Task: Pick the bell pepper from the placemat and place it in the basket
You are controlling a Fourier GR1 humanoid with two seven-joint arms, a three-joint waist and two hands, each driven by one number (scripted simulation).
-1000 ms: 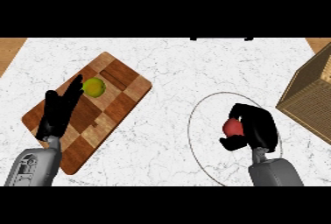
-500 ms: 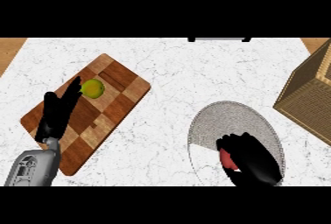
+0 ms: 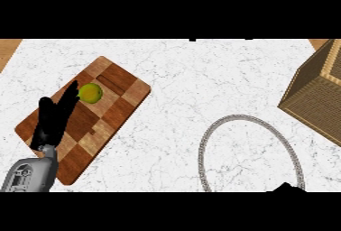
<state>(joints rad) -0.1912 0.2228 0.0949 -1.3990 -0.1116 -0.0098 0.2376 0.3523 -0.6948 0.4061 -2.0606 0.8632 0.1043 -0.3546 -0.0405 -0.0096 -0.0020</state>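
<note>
Right hand (image 3: 285, 187) has dropped almost out of view, fingers untellable, taking the pepper; left hand (image 3: 54, 118) rests spread.

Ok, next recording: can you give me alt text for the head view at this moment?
The robot's left hand rests open over a checkered wooden cutting board on a white marble counter, fingertips beside a small green fruit. A grey ring-shaped placemat lies at lower right with nothing visible on it, a woven basket at the right edge.

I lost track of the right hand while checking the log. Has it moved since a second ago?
Yes. The right hand has dropped toward the view's lower edge, away from the basket; only a dark tip shows below the placemat.
</note>
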